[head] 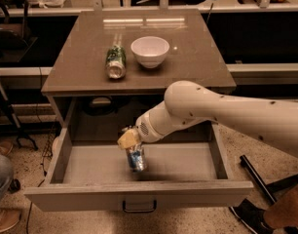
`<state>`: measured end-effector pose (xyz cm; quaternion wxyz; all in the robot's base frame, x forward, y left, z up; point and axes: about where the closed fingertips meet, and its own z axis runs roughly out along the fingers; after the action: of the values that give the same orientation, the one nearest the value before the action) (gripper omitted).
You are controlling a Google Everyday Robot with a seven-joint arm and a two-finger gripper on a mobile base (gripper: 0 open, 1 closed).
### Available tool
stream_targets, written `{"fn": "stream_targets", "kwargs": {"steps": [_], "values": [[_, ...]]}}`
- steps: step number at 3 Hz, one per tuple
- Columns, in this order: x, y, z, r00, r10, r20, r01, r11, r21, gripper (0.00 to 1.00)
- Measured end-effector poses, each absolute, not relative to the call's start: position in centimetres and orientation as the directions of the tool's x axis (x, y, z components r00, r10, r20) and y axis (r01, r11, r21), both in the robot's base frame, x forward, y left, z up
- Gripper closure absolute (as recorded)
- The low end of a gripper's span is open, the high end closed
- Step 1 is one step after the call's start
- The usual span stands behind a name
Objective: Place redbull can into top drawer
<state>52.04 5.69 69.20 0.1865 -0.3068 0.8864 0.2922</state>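
The redbull can [136, 158] sits inside the open top drawer [139, 195], a little left of the middle and slightly tilted, its lower end close to the drawer floor; we cannot tell whether it touches. Its upper end is caught in our gripper [129, 140], whose yellowish fingers [125, 140] are closed on it and hold nothing else. The gripper is below the level of the tabletop, within the drawer's walls, with the white arm [212, 111] reaching in from the right.

The drawer is pulled well out, its front panel and small dark handle [139, 207] nearest the camera, and its floor around the can looks bare. Above, on the brown table [197, 57], a green can [115, 61] lies on its side just beside a white bowl [150, 50]; both are well apart from our work.

We judge the task nearly done: the can is picked and carried into the drawer space. What is left, as far as we can see, is to set it down, let go and draw the arm clear.
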Motion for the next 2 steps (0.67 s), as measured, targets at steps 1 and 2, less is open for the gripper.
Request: {"fn": "stream_targets", "kwargs": {"steps": [1, 2], "values": [[52.9, 5.6, 64.8, -0.794, -0.475, -0.379, -0.605, 0.681, 0.413, 0.74], [53.7, 5.3, 63.3, -0.812, -0.481, -0.332, -0.583, 0.704, 0.406, 0.51]]}}
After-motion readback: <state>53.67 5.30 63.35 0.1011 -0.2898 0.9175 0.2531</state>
